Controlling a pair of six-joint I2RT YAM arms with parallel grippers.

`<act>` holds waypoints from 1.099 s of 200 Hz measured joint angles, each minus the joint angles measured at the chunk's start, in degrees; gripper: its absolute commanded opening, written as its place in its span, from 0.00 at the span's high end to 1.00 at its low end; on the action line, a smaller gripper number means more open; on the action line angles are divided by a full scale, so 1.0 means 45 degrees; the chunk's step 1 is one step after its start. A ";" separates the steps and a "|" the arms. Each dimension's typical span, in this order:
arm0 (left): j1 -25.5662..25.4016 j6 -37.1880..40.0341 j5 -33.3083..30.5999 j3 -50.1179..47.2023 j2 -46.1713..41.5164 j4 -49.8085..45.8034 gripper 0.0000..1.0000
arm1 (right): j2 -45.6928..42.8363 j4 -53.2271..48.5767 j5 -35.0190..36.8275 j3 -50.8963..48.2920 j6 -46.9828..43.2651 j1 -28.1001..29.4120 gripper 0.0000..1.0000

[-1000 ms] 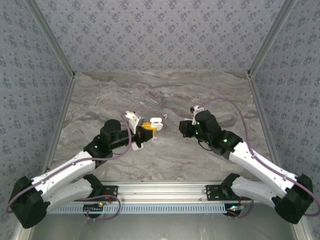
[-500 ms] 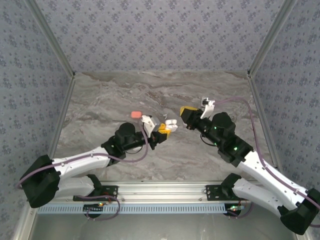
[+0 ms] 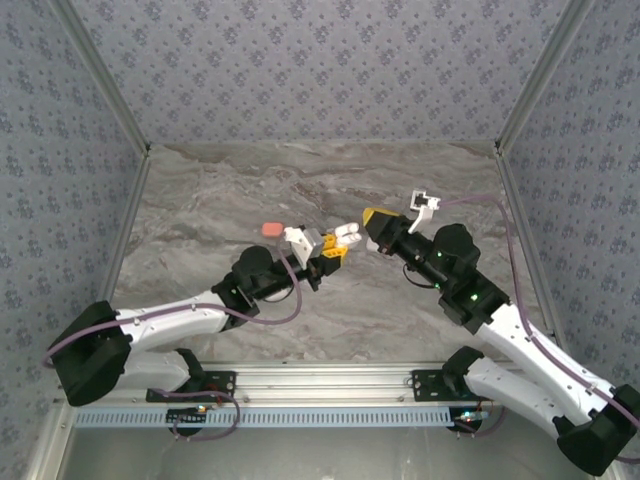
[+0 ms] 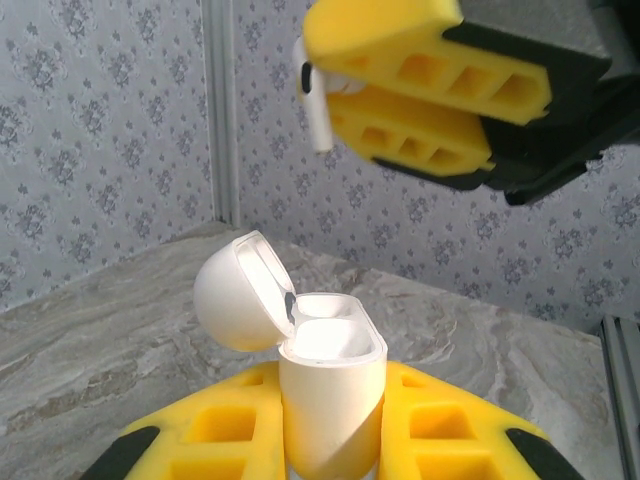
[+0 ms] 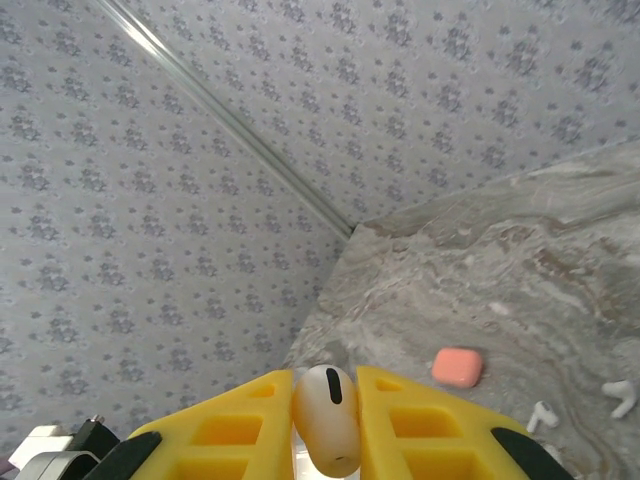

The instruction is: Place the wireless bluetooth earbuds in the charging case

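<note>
My left gripper (image 4: 330, 402) is shut on the body of a white charging case (image 4: 331, 385), held upright with its lid (image 4: 238, 292) flipped open to the left. Just above and beyond it hangs my right gripper (image 4: 326, 82), shut on a white wireless earbud (image 4: 314, 108) whose stem points down toward the open case. In the right wrist view the same earbud (image 5: 328, 420) sits pinched between the yellow fingers (image 5: 228, 432). From above, the case (image 3: 347, 234) and the right gripper (image 3: 373, 220) are a small gap apart, raised off the marble table (image 3: 200, 200).
An orange-pink closed case (image 3: 271, 229) lies on the table behind the left gripper (image 3: 330, 250), also seen as the orange-pink case (image 5: 457, 367). Two loose white earbuds (image 5: 543, 412) (image 5: 620, 395) lie on the table nearby. Patterned walls enclose three sides.
The left gripper carried the open case forward and right, uncovering the orange-pink case. The right gripper lifted the earbud and turned to face the case, closing the gap.
</note>
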 measured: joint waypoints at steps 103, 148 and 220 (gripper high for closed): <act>-0.0180 0.0092 -0.0034 0.0146 0.0180 0.0423 1.00 | -0.0044 0.0340 -0.0257 -0.0860 0.1127 0.0486 0.79; -0.0180 0.0141 -0.0087 0.0146 0.0073 0.0408 1.00 | -0.0131 0.0248 0.0097 -0.0913 0.1190 0.0675 0.79; -0.0194 0.0233 -0.0131 0.0092 -0.0393 0.0398 1.00 | -0.0539 -0.0029 0.0413 -0.0986 0.1190 0.0831 0.79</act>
